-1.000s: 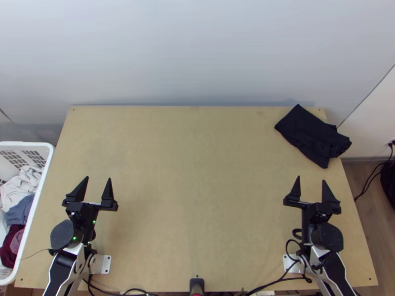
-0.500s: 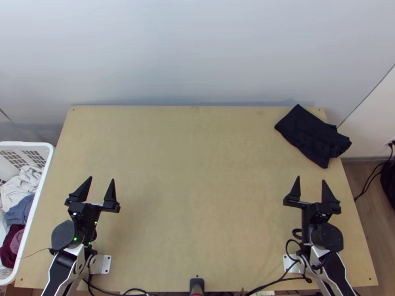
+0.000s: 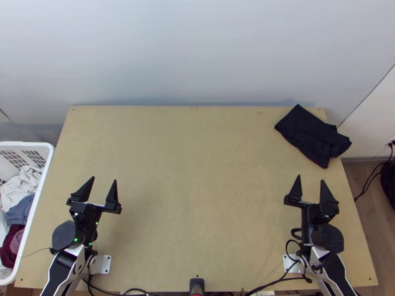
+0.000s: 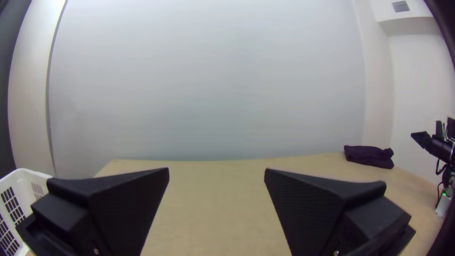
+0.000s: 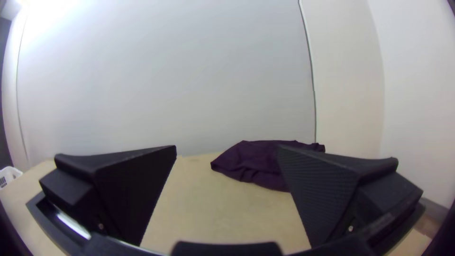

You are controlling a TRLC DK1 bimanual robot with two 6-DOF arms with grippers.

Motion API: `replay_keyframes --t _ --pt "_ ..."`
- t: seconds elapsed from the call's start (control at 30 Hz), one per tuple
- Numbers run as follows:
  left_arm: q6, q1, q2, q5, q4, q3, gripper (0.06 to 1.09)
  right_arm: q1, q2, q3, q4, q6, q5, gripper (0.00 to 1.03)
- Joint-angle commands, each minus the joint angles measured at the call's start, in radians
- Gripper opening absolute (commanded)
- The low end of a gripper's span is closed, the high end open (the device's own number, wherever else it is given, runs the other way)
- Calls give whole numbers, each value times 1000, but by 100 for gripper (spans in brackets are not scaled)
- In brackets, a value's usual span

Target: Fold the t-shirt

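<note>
The t-shirt (image 3: 308, 133), a black one in the top view (it looks deep purple to the wrist cameras), lies at the far right corner of the desk (image 3: 197, 187). It is a compact, folded bundle, set at a slant, with a fairly smooth panel on top and loose, crumpled cloth at its right end, which reaches past the desk's right edge in the top view. I cannot tell how many layers it has. The left tool (image 3: 104, 179) is released, its two black fingers well apart with nothing between them; it sits over the near left part of the desk, well away from the t-shirt. The right tool (image 3: 310, 178) is likewise wide apart and grasps nothing. It points up the desk on the near right, nearer to the t-shirt but apart from it; in the right wrist view one finger (image 5: 327, 189) covers part of the cloth. Beside the desk's left edge stands a white laundry basket (image 3: 24, 143) holding a pale garment (image 3: 22, 183), a blue one (image 3: 19, 210) and some dark red cloth (image 3: 10, 250). Black cables (image 3: 266, 286) run along the near edge.
</note>
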Motion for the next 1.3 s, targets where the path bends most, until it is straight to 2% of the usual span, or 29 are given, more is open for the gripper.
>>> replay_keyframes --t 0.0,0.17,0.23,0.3,0.43,0.6,0.67,0.8,0.93,1.07,1.27 --pt "-2 -27 -1 -39 17 0 104 -12 -1 -3 82 -77 11 99" --pt "4 5 2 -81 -28 68 104 -34 -1 -2 275 -420 9 99" --pt "21 41 10 -81 -23 98 104 -41 1 23 303 -431 8 98" --pt "47 59 37 -82 -15 138 104 -49 2 57 268 -437 9 98" --pt "62 190 228 -85 -43 295 104 -46 60 167 123 -373 9 98" --pt "29 386 504 -82 -80 529 104 -37 310 366 -59 -221 11 98" --pt "24 446 582 -81 -84 597 104 -37 404 440 -120 -189 9 98" --pt "1 660 731 -58 -84 687 104 -37 544 561 -220 -172 11 98" --pt "-11 923 921 87 -141 779 104 -38 643 676 -331 -137 9 98" --pt "-13 1095 1053 180 -135 821 104 -37 665 707 -346 -132 9 99" --pt "-11 1285 1292 196 -106 896 104 -32 789 844 -545 -114 8 99"
